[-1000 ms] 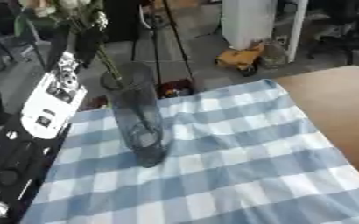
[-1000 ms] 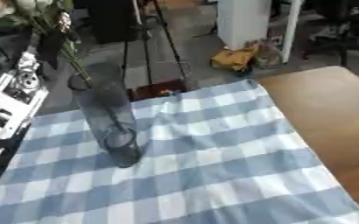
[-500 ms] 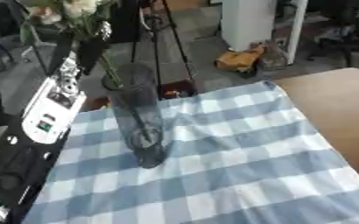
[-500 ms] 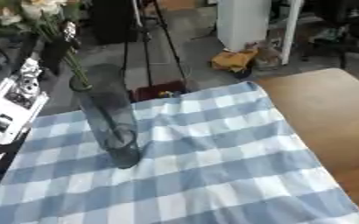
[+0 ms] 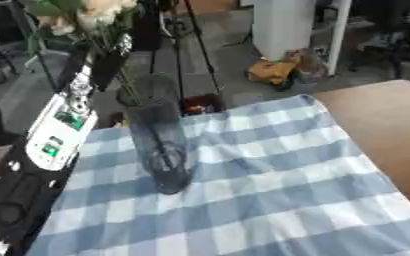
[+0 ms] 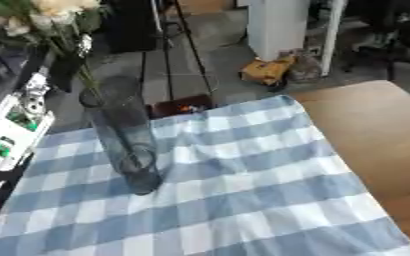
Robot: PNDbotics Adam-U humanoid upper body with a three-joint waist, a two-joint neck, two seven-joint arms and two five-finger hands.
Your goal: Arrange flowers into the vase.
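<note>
Flowers [image 5: 93, 11] sit lower, stems now deeper in the vase [image 5: 159, 140]; left hand [image 5: 90, 67] fingers' state unclear.

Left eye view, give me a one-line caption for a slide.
Left arm lowers pale flowers by their stems into a tall glass vase standing on a blue checked cloth.

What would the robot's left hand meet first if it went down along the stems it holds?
Most likely the rim of the vase. The left hand, holding the flowers, points about level, but the stems lead down toward it. Depth is unclear, so it could instead pass beside the vase to the checked cloth.
</note>
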